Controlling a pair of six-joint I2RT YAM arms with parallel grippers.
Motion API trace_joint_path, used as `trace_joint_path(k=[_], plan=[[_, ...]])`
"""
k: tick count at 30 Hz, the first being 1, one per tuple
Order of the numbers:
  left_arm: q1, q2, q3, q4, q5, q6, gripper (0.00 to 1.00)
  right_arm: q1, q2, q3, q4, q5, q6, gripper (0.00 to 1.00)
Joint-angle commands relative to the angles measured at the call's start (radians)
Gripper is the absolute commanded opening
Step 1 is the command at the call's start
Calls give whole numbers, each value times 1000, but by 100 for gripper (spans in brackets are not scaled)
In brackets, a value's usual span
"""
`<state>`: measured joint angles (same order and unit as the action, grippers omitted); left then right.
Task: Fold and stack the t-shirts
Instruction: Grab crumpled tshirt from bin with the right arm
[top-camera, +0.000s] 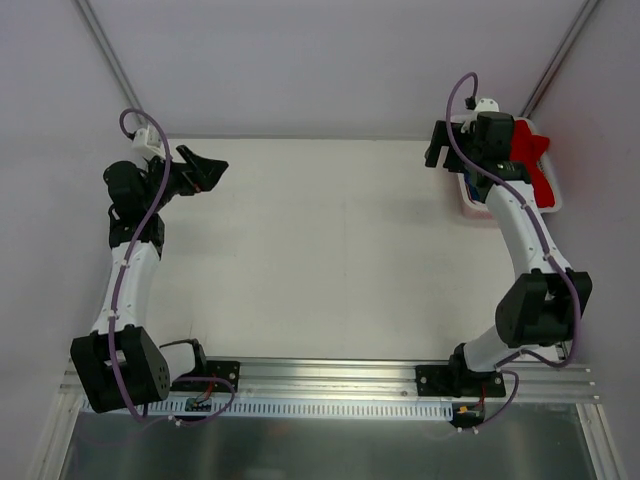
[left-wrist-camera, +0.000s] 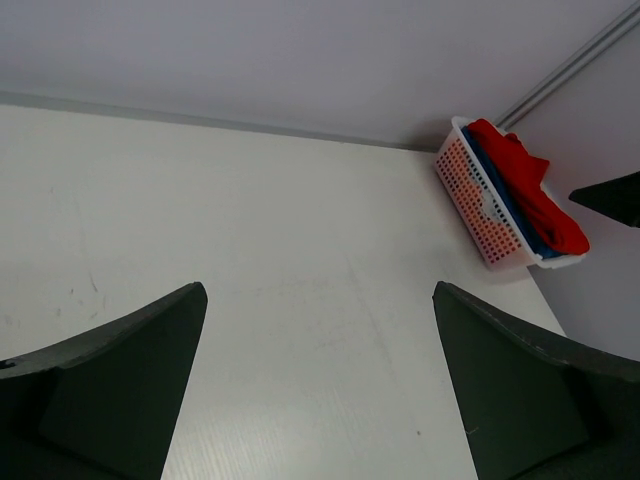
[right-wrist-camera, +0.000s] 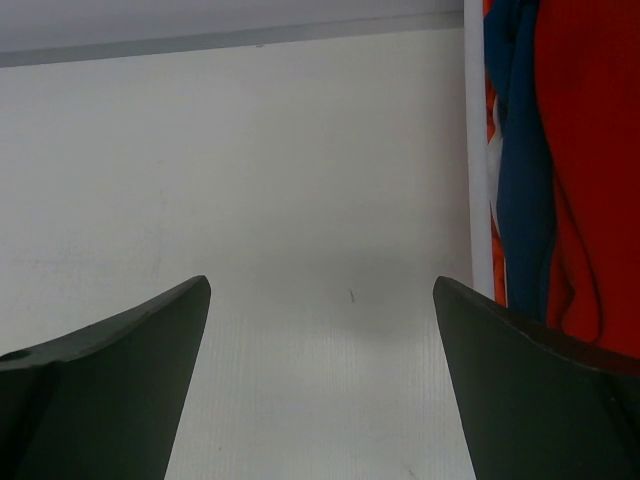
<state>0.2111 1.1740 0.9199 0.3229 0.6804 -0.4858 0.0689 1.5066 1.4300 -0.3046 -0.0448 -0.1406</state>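
The red t-shirt (top-camera: 533, 160) lies bunched in the white basket (top-camera: 470, 205) at the table's far right corner. The left wrist view shows the red t-shirt (left-wrist-camera: 530, 195) on top of the blue t-shirt (left-wrist-camera: 500, 190) in the basket (left-wrist-camera: 475, 205). In the right wrist view the blue t-shirt (right-wrist-camera: 520, 190) and red t-shirt (right-wrist-camera: 590, 150) fill the right edge. My right gripper (top-camera: 436, 146) is open and empty over the table beside the basket's left side, jaws wide (right-wrist-camera: 320, 290). My left gripper (top-camera: 205, 165) is open and empty at the far left (left-wrist-camera: 320, 290).
The white table (top-camera: 330, 250) spreads between the arms. Grey walls close the back and sides, with a metal strip (top-camera: 110, 60) running up each back corner. The arm bases stand on a rail (top-camera: 330, 385) at the near edge.
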Motion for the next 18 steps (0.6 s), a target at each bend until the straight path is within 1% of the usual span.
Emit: trace_joint_path(k=[1,7,9,11,12,13,15,16,18], plan=[[2,-59,-9,28,-7,-19,99,-12,85,96,-22,28,7,99],[2,-112,-21,-27,-31,4,99,-35,237,216,-51,20,24,98],[2,-132,-32,-36,-41,19,99,-61,276,282,-86,-19,42,98],[2,-140,-36,-48,-50,35,99,-87,334,329,-142,-12,56,98],[2,-148,-42,-53,-54,38,99,-90,354,386,-166,20,49,98],[2,-151,-44,-56,-56,39,99,-90,383,411,-206,110,32,97],[2,-151,-49,-56,-56,39,99,-89,402,450,-223,176,-19,97],[2,-149,-52,-56,-56,38,99,-89,409,455,-229,245,-34,98],[1,-145,-55,-54,-56,35,99,-86,414,455,-229,314,-71,98]])
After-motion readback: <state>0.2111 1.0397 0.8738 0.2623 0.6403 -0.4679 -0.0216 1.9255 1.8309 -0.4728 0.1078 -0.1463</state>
